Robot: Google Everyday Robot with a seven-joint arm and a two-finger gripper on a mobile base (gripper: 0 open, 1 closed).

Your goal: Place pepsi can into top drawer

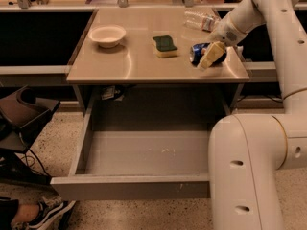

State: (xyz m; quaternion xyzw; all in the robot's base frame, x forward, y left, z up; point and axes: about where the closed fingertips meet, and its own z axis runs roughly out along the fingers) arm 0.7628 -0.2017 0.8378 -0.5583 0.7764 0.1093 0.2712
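Gripper is sitting right over the pepsi can at the table's three o'clock, grasp impossible to tell. Top drawer is standing open at six o'clock.

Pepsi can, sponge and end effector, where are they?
pepsi can (pixel 196 52), camera view, its blue side by the left end.
sponge (pixel 164 44), camera view, its green top.
end effector (pixel 209 56), camera view, its cream tip, right at the can.

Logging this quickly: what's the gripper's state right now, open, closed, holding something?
Gripper: at the pepsi can on the right side of the table; open or closed cannot be told.
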